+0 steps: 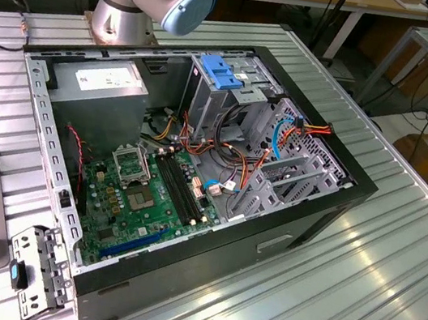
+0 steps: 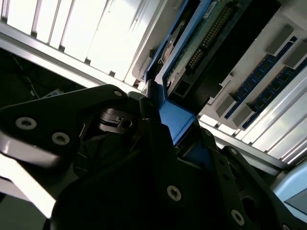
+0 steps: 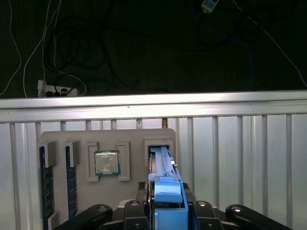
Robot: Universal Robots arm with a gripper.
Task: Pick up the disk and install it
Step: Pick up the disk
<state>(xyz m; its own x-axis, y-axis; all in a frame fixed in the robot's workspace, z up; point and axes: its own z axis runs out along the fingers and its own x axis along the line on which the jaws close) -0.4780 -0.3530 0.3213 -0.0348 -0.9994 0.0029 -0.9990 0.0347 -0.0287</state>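
Gripper (image 3: 168, 210) clamped narrow on blue rail of disk (image 3: 161, 160), which stood edgewise in tray (image 3: 62, 139) slot; arm base (image 1: 119, 17) sat at 11 o'clock of case (image 1: 265, 247), exterior view.

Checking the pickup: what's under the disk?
The disk stands on edge in a slot of the grey tray, beside the CPU. The slot's bottom is covered by the disk.

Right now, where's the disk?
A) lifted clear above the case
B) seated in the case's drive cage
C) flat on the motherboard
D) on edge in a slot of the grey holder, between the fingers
D: in the first wrist view the disk stands on edge in a slot of the grey holder beside the CPU, its blue rail between the fingers of the gripper.
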